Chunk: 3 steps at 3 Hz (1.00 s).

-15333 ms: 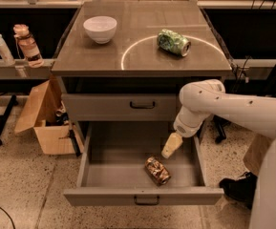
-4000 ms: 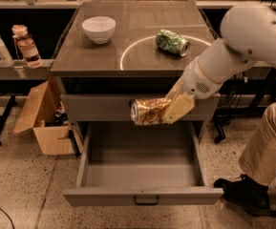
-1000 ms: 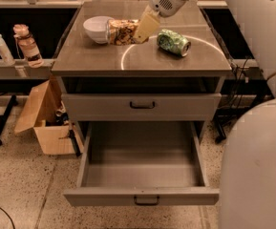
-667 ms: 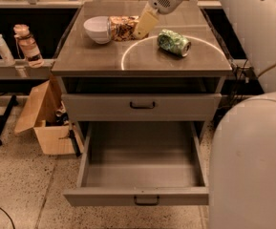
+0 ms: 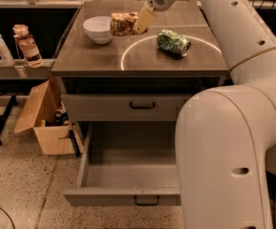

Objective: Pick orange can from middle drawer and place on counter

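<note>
Over counter [image 5: 94, 56], gripper [image 5: 137, 23] holds orange can [image 5: 122, 24] sideways — axis left-right.

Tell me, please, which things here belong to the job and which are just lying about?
Job: orange can, gripped by the gripper above the counter; open, empty middle drawer.
Lying about: green can, white bowl, cardboard box, bottles.

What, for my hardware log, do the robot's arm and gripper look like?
The arm is bulky, smooth white rounded shells with small dark dimples and a thin seam. The gripper, over the counter beside the bowl, has flat pale yellow fingers.
</note>
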Each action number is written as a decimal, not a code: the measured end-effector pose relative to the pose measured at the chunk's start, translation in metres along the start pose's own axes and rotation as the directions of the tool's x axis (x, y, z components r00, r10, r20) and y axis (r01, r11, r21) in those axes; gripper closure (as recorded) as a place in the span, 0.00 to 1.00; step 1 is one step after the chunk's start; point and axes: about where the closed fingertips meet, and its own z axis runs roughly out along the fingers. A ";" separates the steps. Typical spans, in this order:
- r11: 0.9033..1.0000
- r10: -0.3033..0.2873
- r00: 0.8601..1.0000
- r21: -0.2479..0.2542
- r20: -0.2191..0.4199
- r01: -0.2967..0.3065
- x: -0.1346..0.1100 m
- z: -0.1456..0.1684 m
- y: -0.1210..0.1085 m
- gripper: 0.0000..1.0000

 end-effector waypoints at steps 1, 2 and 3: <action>1.000 0.003 1.000 0.011 0.008 -0.003 -0.001 -0.002 -0.005 0.89; 1.000 0.003 1.000 0.011 0.008 -0.003 -0.001 -0.002 -0.005 0.66; 1.000 0.003 1.000 0.011 0.008 -0.003 -0.001 -0.002 -0.005 0.43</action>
